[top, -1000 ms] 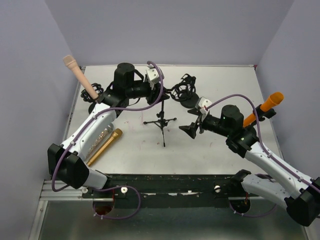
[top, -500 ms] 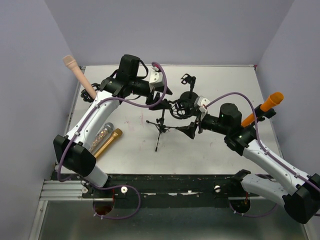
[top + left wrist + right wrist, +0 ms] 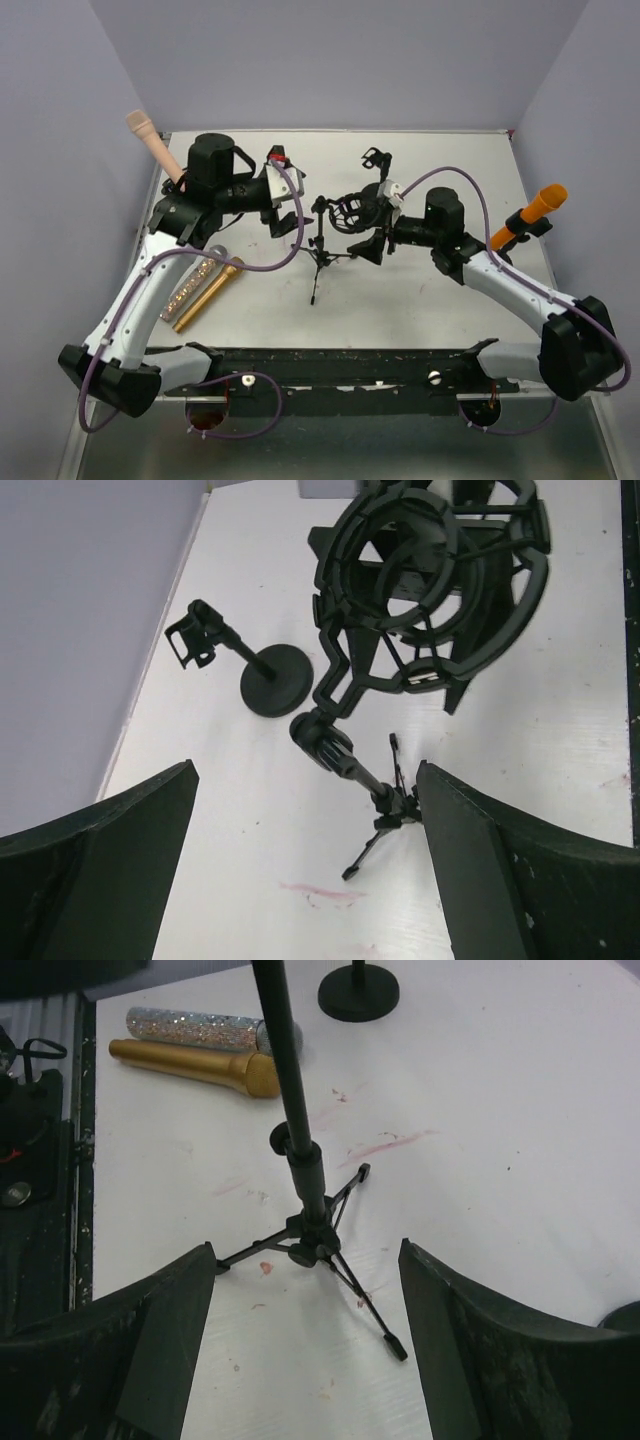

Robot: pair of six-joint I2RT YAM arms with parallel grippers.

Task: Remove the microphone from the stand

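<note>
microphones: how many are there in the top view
4. Beige microphone raised at the far left edge; glittery silver microphone and gold microphone lying side by side, near left; orange microphone raised at the right edge. Others may be hidden from view.

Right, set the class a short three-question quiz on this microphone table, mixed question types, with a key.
1. True or false: the shock mount on the tripod stand holds a microphone.
2. Which two lie flat on the table? A) the gold microphone and the glittery silver microphone; B) a blue one and a green one; C) two black ones.
3. What colour is the upright microphone at the table's right edge?
Key: 1 false, the shock mount is empty; 2 A; 3 orange.
</note>
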